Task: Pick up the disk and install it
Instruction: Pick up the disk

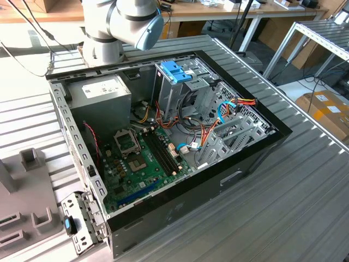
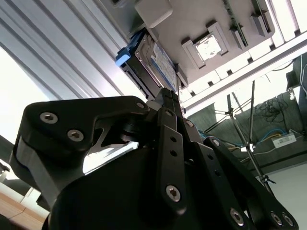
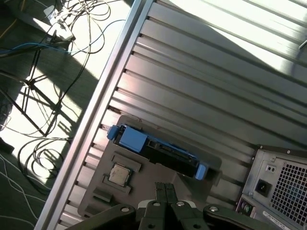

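1. Pincer (image 2: 168,95) linkages, black with bright screws, lie nearest the lens in the second wrist view. The two fingertips are pressed together and hold nothing.
2. Past the tips in that view, the disk (image 2: 152,64) stands on its long edge in a grey holder plate (image 2: 201,19). Its white-and-blue label shows, and there is a blue rail at its end. A processor chip (image 2: 209,48) lies flat in a recess of the same plate, beside the disk.
3. In the first wrist view, the closed pincer (image 3: 165,189) points at the disk (image 3: 165,151). A strip of holder plate (image 3: 144,166) shows between them, so they are near but apart. The processor chip (image 3: 118,174) sits just beside the disk. The plate rests on the ribbed worktop (image 3: 216,86), and the computer case (image 3: 280,187) rear stands close by.
4. In the exterior view, the computer case (image 1: 234,180) lies open on the worktop (image 1: 305,207). Inside are the power supply (image 1: 103,90), the motherboard (image 1: 136,158) and a blue bracket (image 1: 175,72) atop the drive cage. The arm (image 1: 120,22) stands behind the case.
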Controlling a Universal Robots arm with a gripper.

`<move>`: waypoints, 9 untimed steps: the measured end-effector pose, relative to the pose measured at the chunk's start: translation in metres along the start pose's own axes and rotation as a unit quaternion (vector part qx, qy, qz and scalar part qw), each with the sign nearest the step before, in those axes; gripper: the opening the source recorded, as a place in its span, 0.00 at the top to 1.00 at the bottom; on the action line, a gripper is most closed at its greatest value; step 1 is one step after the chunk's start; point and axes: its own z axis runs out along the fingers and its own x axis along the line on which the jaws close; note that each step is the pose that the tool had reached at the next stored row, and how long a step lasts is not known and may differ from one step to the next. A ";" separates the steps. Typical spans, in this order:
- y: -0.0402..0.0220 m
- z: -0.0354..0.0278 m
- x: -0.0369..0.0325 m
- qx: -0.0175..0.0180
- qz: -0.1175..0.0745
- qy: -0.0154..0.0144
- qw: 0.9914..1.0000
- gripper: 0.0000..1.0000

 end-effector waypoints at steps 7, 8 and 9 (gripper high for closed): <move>0.0000 0.0000 0.0000 0.000 -0.012 0.001 1.000 0.89; 0.0000 0.0000 0.0000 0.000 -0.013 0.001 1.000 0.89; 0.0000 0.0000 0.0000 0.000 -0.015 0.001 1.000 0.89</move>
